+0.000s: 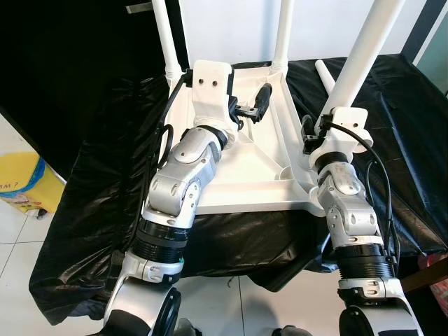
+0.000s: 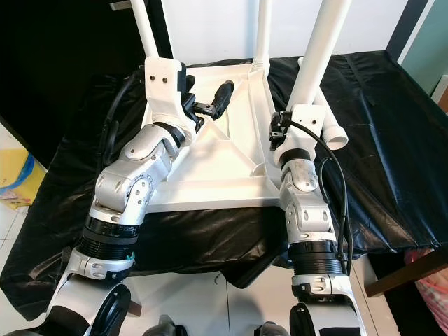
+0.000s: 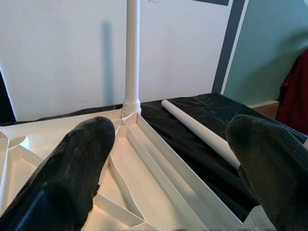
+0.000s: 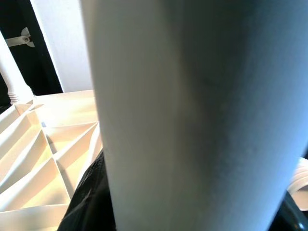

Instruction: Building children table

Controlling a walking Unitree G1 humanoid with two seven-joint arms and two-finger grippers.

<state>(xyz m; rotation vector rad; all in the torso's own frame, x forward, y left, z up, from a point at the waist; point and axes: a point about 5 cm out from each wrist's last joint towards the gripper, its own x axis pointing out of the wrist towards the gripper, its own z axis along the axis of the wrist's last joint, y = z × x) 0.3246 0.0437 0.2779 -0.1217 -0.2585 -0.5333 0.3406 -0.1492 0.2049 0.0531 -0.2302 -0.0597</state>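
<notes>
A white children's table top (image 1: 245, 171) lies upside down on black cloth. Two white legs stand upright at its far corners, one far left (image 1: 165, 38) and one far right (image 1: 283, 31). At the near right corner a third leg (image 1: 365, 45) stands tilted, and my right gripper (image 1: 311, 136) is shut on its lower end. This leg (image 4: 192, 110) is very close in the right wrist view. My left gripper (image 1: 259, 101) hovers open over the ribbed underside (image 3: 144, 168), with nothing between its fingers (image 3: 72, 168). One loose leg (image 3: 202, 132) lies on the cloth beyond the table's right edge.
The black cloth (image 1: 91, 175) hangs over the low surface's front and left edges. On the white tiled floor at the left sits a yellow bag (image 1: 21, 182). A white wall (image 3: 62, 57) rises behind. At the far right are a wooden edge (image 2: 402, 273) and a pink bag (image 2: 430, 280).
</notes>
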